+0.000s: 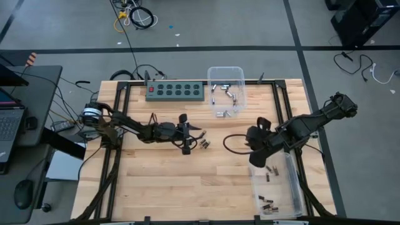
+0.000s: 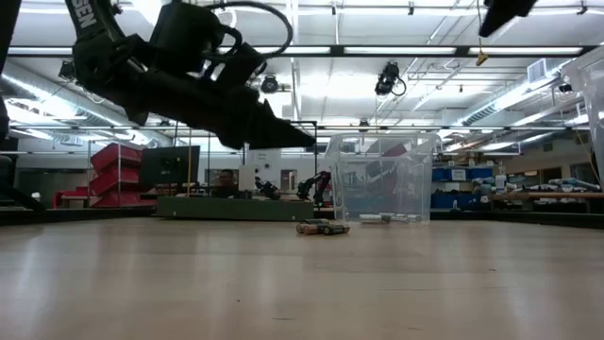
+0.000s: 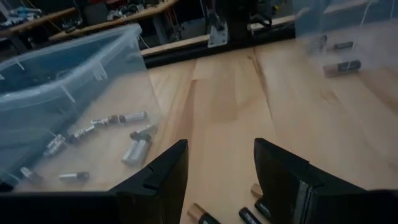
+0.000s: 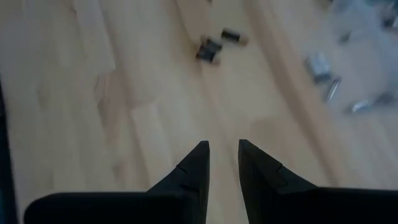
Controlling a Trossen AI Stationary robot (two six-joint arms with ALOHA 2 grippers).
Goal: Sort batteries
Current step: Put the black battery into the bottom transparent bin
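Observation:
A small cluster of dark batteries lies on the wooden table near its middle. It also shows in the low view. My left gripper hovers just left of the cluster and a little above the table. It is open, with nothing between its fingers, and the batteries lie just below them. My right gripper hangs high to the right of the cluster, beside the near-right bin. It slants down, open and empty. In its wrist view the batteries lie far ahead.
A clear bin at the far middle holds several silvery batteries. Another clear bin at the near right holds several dark batteries. A green power strip lies at the far edge. Bare wood spreads across the near left.

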